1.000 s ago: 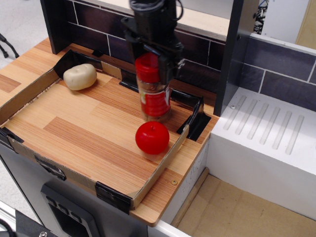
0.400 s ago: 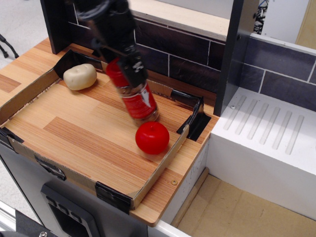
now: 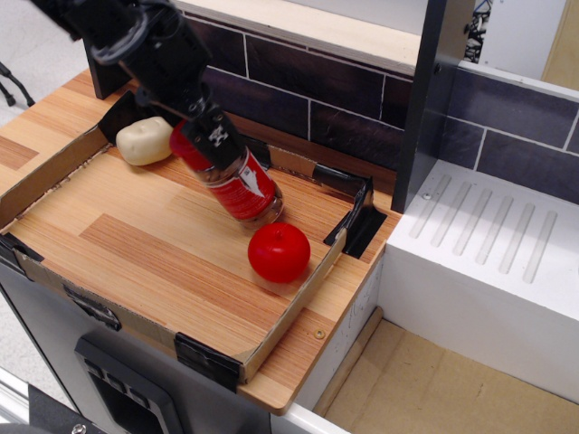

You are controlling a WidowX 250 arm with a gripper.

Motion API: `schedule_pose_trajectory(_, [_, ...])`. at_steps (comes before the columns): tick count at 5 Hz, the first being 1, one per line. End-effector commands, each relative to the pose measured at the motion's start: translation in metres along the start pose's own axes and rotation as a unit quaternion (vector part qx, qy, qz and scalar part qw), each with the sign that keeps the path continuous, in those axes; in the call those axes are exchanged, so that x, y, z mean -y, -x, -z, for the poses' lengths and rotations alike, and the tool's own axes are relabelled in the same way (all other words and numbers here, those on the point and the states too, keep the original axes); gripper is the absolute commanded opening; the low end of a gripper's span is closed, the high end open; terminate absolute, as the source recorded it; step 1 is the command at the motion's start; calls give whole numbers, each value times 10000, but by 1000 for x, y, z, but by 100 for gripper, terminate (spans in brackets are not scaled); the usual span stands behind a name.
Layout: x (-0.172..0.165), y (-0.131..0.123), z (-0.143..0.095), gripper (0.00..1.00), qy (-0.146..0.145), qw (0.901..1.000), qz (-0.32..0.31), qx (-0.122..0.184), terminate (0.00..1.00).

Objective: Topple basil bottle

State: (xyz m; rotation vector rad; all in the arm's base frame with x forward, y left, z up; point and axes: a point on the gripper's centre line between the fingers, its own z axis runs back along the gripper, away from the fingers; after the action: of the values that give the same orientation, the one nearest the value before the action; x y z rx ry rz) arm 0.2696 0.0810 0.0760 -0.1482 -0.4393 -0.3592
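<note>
You have the clear cylindrical basil bottle with its red screw cap and red label [image 3: 233, 177] leaning steeply toward the left, base near the wooden counter [image 3: 136, 244], so it is close to toppled. The black gripper [image 3: 206, 145] has its jaws clamped on the red cap. A glossy red ball-shaped fruit [image 3: 279, 252] sits just beside the base; a pale potato-like lump [image 3: 145, 140] lies near the cap, behind the fall path.

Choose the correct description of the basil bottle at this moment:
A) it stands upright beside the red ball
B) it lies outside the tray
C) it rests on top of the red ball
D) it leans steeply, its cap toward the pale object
D: the basil bottle is steeply tilted in the gripper, its cap end toward the pale object and its base near the red ball.
</note>
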Motion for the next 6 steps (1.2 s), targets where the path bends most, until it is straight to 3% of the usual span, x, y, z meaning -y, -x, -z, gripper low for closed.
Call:
schedule_pose_trajectory(1, [-15, 31, -1, 0, -794, 9966, 4, -230, 0])
schedule_pose_trajectory(3, [-28, 55, 4, 0, -952, 9933, -96, -647, 0])
schedule_pose_trajectory(4, [-32, 62, 8, 0, -1098, 9910, -310, -694, 0])
schedule_pose_trajectory(5, [-30, 60, 6, 100, -979, 9902, -573, -814, 0])
schedule_pose_trajectory(6, [-28, 57, -1, 100, -921, 9902, -755, -730, 0])
